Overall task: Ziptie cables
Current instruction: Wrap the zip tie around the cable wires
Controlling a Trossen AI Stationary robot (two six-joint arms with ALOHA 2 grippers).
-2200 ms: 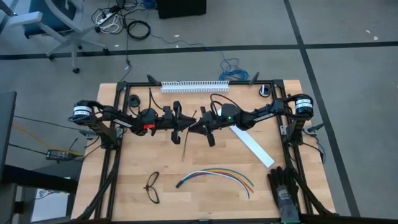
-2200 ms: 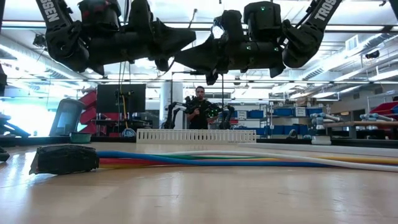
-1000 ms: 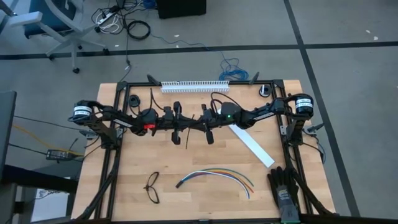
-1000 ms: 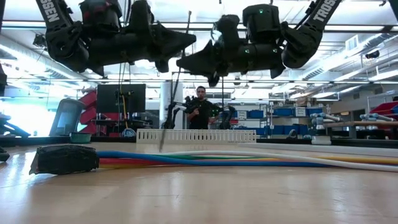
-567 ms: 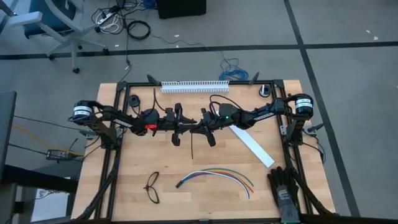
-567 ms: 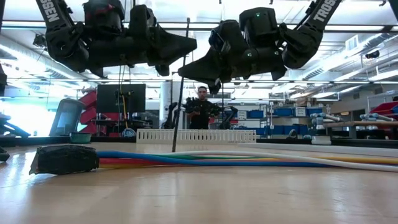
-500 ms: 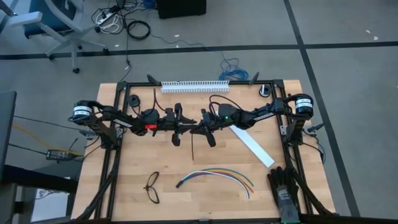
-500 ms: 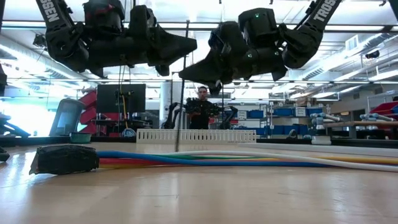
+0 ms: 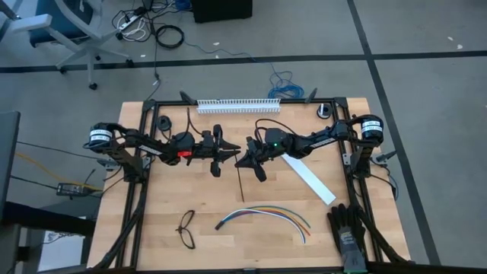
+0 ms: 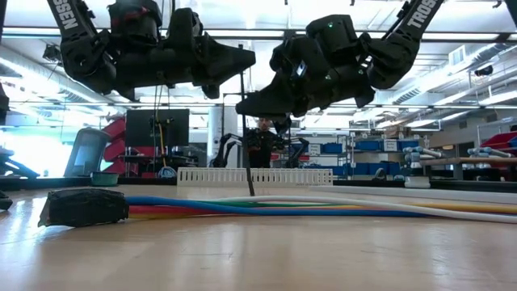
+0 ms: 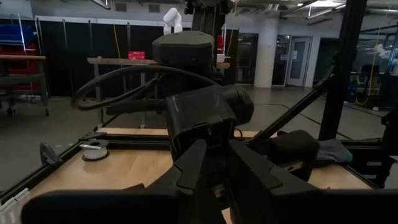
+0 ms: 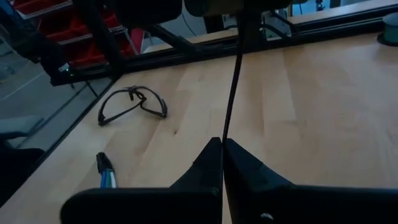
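Both arms reach level toward mid-frame in the high view, tips nearly meeting: left gripper (image 9: 226, 155) with fingers slightly parted, right gripper (image 9: 242, 161) pinched tight and tilted down.

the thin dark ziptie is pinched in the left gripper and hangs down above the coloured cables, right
Not quite: the thin dark ziptie is pinched in the right gripper, not the left gripper, which has let go. The right wrist view shows its fingers shut on the strip. It does hang above the coloured cables.
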